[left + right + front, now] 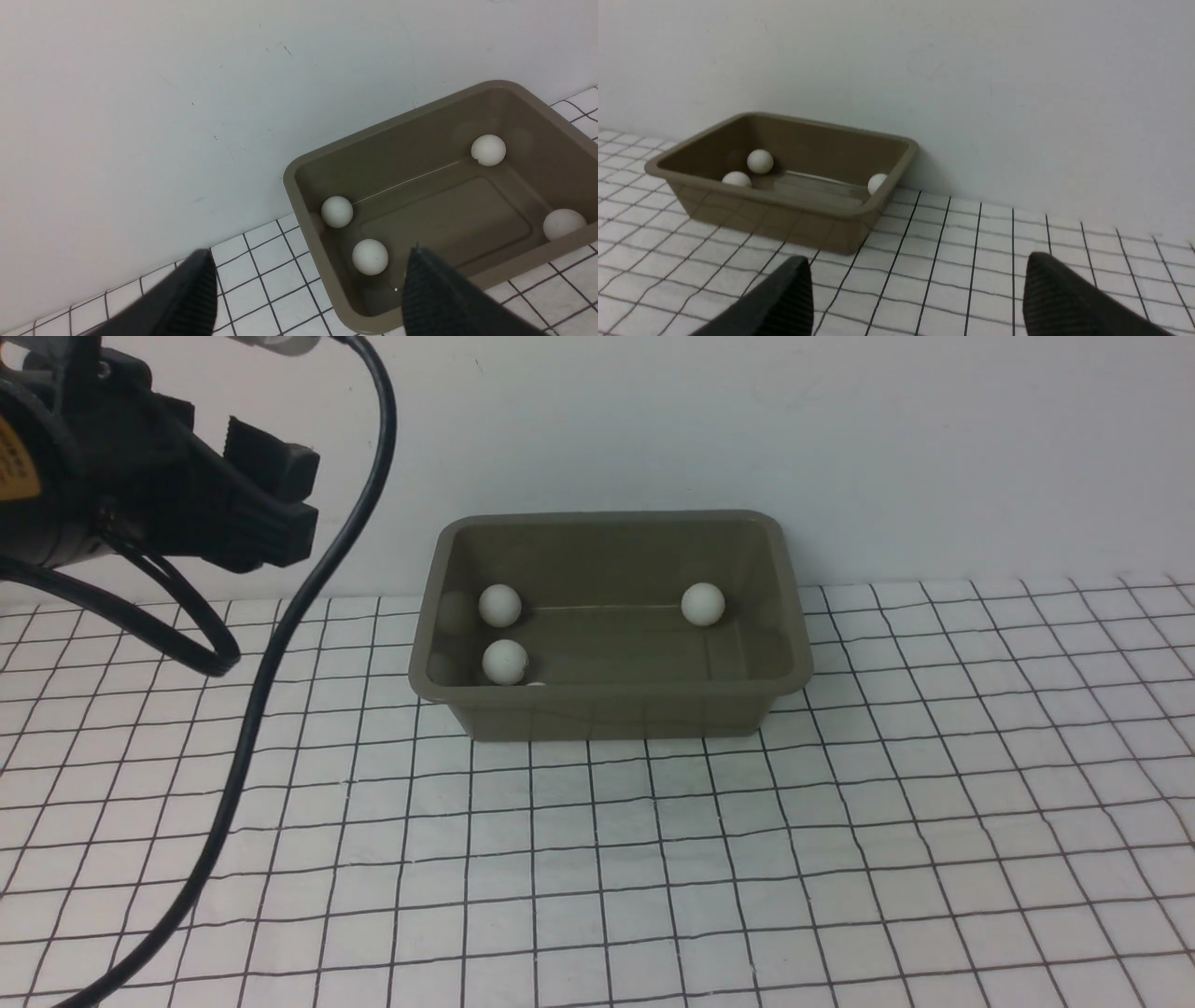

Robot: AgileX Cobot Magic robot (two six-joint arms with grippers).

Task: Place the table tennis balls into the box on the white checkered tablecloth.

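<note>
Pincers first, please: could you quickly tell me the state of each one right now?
Left pincer: open, holding nothing.
Right pincer: open, holding nothing.

No readable text anywhere. Left arm has a yellow-orange sticker w/ dark print, cut off at the frame edge, too blurry to make out. One ball in the box shows a tiny dark speck, can't read it.
</note>
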